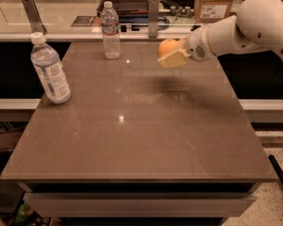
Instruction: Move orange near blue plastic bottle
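White arm (pixel 254 20) comes in from the upper right and reaches leftward over the far right part of the table (pixel 132 140). Gripper (pixel 171 53) sits at its end, in the air above the tabletop, near the far edge and right of centre. Fingers (pixel 173 59) are drawn in on the orange (pixel 168 46): one pale, flat finger lies across the fruit's lower front, the other is hidden behind it. The orange is held clear of the surface, and only its upper part shows above the finger. A dark, soft shadow (pixel 172 86) falls on the tabletop below the fruit and a little nearer the camera. The blue plastic bottle (pixel 51 72) stands at the left edge of the table, roughly midway along that side. Its white cap is on, its top tips toward the left in this view, and its pale label with a dark square mark faces the camera. Orange and blue plastic bottle are well apart, the fruit over the far right and the bottle at the left edge. A slimmer clear bottle (pixel 111 32) stands upright near the far edge, left of centre. It is farther back than the blue one, near the orange but apart from it. Behind the table runs a pale counter (pixel 61 18), with a cardboard box (pixel 216 1) toward its right, above the arm.
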`<state>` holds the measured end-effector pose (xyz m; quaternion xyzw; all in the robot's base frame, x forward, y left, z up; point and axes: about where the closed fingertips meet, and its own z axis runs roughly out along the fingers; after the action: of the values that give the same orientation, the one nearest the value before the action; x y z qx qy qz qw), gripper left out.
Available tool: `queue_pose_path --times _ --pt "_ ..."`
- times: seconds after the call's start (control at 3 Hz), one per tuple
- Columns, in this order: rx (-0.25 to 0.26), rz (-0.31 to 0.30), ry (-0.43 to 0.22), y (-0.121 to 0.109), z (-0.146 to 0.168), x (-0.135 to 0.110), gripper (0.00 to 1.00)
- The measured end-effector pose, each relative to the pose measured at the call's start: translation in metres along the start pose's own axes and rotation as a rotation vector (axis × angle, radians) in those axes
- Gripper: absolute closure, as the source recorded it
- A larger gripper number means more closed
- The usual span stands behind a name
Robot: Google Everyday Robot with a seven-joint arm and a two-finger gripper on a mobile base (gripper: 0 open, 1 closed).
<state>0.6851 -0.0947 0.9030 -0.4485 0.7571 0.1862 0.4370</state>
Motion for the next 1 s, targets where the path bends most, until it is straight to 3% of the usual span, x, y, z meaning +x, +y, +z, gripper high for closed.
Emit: queue_pose_path --times 0.33,1.0 --pt "-0.05 0.0 -0.016 0.032 0.025 -0.005 1.0" --pt "-0.098 -0.003 -0.05 0.091 0.069 -0.02 1.0"
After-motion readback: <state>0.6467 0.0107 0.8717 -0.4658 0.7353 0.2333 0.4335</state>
